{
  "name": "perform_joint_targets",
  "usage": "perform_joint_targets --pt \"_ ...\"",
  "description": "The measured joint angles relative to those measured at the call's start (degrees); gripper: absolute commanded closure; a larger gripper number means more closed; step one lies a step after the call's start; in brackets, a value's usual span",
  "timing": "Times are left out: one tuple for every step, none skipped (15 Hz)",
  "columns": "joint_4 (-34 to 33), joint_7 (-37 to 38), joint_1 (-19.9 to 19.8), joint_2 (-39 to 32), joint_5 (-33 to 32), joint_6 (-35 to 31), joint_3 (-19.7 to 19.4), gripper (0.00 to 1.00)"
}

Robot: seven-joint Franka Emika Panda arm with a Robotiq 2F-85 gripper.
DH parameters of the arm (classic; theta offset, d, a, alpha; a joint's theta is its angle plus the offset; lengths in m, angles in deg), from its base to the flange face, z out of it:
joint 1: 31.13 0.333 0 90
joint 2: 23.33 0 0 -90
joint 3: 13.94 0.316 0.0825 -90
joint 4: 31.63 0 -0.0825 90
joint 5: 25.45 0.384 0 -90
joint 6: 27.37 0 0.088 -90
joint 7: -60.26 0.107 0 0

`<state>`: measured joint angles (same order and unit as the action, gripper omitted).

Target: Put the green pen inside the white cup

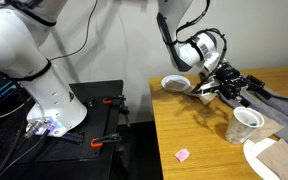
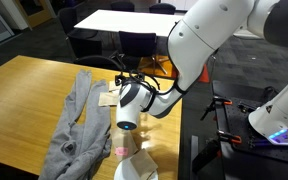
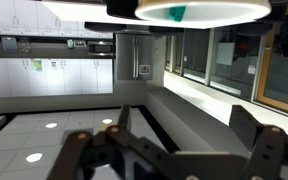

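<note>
The translucent white cup (image 1: 244,126) stands upright on the wooden table (image 1: 199,130). My gripper (image 1: 232,88) hangs just above and behind it, tilted sideways, and also shows in an exterior view (image 2: 122,86). The wrist view stands upside down. In it the fingers (image 3: 184,128) are spread wide with nothing between them. At its top edge shows the cup's white rim (image 3: 224,12), with a bit of the green pen (image 3: 176,13) within the rim. I can make out a bit of the pen in an exterior view.
A shallow white bowl (image 1: 176,83) sits behind the gripper. A grey cloth (image 2: 76,125) lies beside the cup. A pink paper scrap (image 1: 182,155) lies near the table's edge. A flat white plate (image 1: 274,158) is in the near corner. The robot base (image 1: 44,95) stands off the table.
</note>
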<state>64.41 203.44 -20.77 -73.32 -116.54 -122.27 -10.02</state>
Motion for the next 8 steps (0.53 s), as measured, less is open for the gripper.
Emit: perform_joint_targets --pt "0.5 -1.3 -0.1 1.2 0.6 0.0 0.0 0.00" --pt "1.2 -2.5 -0.2 2.5 1.1 0.0 0.0 0.00" --pt "2.0 -3.6 -0.3 3.9 1.7 0.0 0.0 0.00" --pt "2.8 -4.5 -0.3 5.4 2.3 0.0 0.0 0.00" --pt "3.7 -5.3 -0.4 6.9 2.7 0.0 0.0 0.00" --pt "4.7 -6.0 -0.4 8.5 3.1 0.0 0.0 0.00" --pt "5.7 -6.9 -0.4 10.1 3.5 0.0 0.0 0.00" --pt "6.7 -7.6 -0.4 11.7 3.7 0.0 0.0 0.00"
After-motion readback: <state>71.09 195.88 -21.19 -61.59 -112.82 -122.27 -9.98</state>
